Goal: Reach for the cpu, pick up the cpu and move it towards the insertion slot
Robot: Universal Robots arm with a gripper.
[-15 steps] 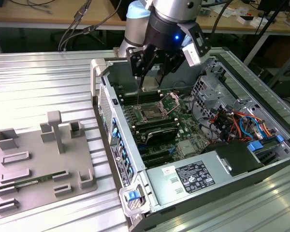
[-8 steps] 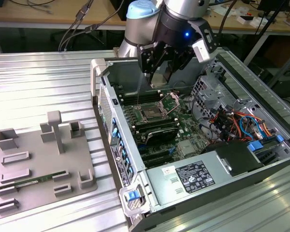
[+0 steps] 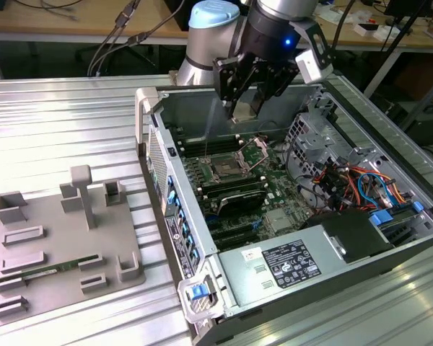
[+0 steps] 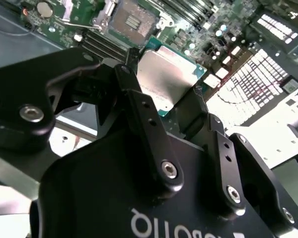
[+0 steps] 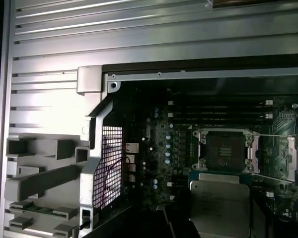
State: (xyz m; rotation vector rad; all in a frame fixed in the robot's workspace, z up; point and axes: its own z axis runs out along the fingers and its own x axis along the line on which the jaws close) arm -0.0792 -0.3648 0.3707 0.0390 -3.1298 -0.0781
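Pinched by opposite edges in the hand [image 4: 176, 106], the cpu [image 4: 168, 74] looks light, stiff, fragile underneath, above the insertion slot [image 3: 226, 171].

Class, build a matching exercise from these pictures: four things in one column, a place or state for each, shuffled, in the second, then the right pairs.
1. cpu
2. insertion slot
3. grey holder tray
4. gripper

A. open, dark centre bare
B. outside the computer case, on the ribbed metal table
C. held between the fingers
D. above the motherboard, shut on the chip

Pairs: 1-C, 2-A, 3-B, 4-D
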